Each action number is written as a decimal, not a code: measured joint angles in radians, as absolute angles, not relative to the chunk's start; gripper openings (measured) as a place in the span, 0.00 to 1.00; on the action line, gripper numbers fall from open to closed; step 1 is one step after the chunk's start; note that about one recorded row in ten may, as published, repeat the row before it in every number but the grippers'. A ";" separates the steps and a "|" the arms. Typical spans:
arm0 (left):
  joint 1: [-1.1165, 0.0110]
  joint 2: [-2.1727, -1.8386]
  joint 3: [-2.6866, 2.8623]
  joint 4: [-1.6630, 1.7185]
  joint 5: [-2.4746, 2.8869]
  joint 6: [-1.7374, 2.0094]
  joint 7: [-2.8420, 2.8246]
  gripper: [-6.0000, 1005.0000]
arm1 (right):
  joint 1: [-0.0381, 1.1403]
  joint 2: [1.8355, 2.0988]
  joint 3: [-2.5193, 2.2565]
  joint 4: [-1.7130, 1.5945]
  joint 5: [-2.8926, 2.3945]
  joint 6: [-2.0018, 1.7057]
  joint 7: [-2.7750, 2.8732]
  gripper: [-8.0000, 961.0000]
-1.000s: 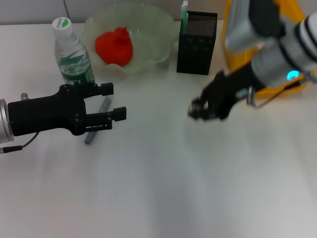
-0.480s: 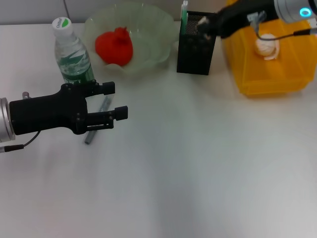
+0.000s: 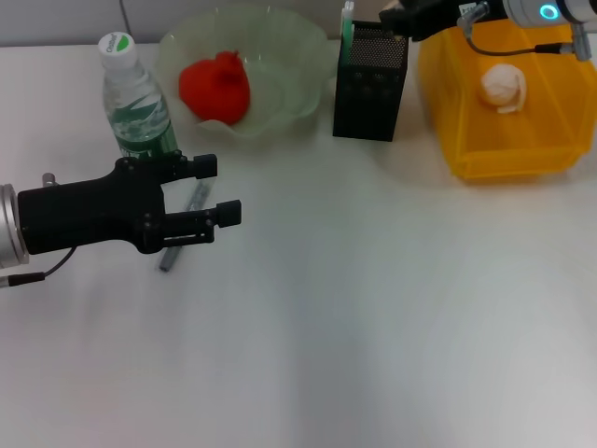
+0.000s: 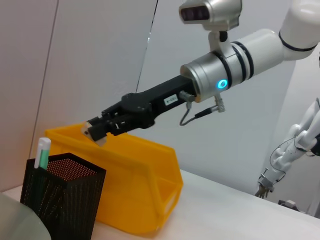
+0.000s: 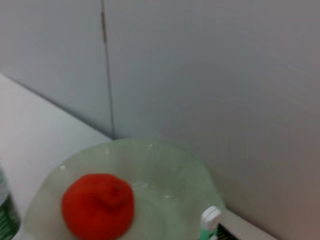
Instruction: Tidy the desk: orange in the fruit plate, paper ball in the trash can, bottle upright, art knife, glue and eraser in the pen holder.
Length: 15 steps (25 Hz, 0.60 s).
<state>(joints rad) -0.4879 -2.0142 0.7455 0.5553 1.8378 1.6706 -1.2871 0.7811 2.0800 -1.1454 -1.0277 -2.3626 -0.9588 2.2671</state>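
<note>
Head view showed the right pincer (image 3: 392, 13) above the black mesh pen holder (image 3: 371, 82), clenched on a small pale eraser (image 4: 95, 135) seen from the left wrist. A green glue stick (image 3: 347, 28) stood in the holder. The orange (image 3: 215, 87) lay in the fruit plate (image 3: 289, 65), the paper ball (image 3: 502, 87) in the yellow trash can (image 3: 504, 154). The left pincer (image 3: 207, 191) hovered released over the art knife (image 3: 193, 203) on the worktop (image 3: 373, 308), beside the upright bottle (image 3: 135, 103).

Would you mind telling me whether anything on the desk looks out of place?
Only the grey art knife: it lies flat on the desk beneath the left gripper, not in the pen holder.
</note>
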 joint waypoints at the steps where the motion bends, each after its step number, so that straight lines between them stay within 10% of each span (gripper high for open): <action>1: -0.488 -2.014 0.746 0.555 1.838 1.671 -1.287 0.80 | 0.783 2.080 -1.148 -1.018 -2.362 -0.942 2.267 0.28; 15: -0.481 -2.012 0.747 0.555 1.839 1.679 -1.286 0.79 | 0.785 2.083 -1.231 -0.946 -2.292 -0.790 2.265 0.39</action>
